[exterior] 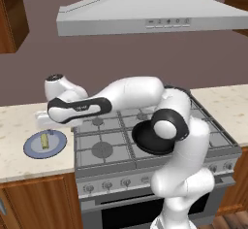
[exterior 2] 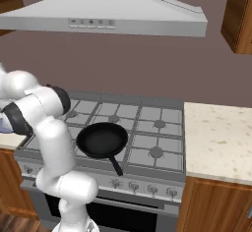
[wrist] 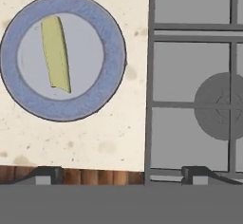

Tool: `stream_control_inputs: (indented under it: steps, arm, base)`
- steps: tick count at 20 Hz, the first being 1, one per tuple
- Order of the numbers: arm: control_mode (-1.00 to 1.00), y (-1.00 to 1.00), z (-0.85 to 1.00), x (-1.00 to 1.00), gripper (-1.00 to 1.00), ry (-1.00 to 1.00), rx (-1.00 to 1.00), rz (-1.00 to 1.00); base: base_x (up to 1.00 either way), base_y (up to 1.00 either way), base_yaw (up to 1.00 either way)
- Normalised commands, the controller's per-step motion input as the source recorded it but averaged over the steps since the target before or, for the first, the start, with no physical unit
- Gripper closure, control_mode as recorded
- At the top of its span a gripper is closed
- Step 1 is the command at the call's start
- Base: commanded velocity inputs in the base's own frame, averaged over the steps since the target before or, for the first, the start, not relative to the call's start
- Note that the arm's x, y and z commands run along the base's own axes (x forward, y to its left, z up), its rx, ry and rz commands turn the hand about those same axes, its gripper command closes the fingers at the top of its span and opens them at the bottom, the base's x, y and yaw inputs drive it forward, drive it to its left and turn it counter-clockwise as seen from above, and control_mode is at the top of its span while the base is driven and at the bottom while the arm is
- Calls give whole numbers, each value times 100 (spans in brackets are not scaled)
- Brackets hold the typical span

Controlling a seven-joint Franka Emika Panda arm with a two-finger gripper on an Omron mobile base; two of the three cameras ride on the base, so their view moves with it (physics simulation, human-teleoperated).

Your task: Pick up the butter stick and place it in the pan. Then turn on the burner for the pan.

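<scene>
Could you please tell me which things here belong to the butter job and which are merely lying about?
Job:
butter stick, on the plate
pan, on the stove
stove knobs
gripper, open, over the counter edge

Lying about:
plate
hood
counter

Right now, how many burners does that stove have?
6 can be counted on the stove: back left, back middle, back right, front left, front right, and one presumably hidden beneath the pan.

Brownish-mauve wall (exterior 2: 147, 69) behind a steel stove (exterior 2: 138, 123), with a grey hood (exterior: 145, 14) at 12 o'clock, speckled cream counters (exterior 2: 216, 137) at 3 and 9 (wood cabinets (exterior 2: 211, 206) underneath).
</scene>
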Motion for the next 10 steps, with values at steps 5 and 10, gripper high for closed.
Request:
stream_control_inputs:
  steps: [5, 10]
  arm:
    - [-100, 53, -22, 20, -100, 0, -6, 0]
    - [-100, 36, -17, 26, -100, 4, -1, 0]
  base:
    - [0, 0, 0]
    - [0, 0, 0]
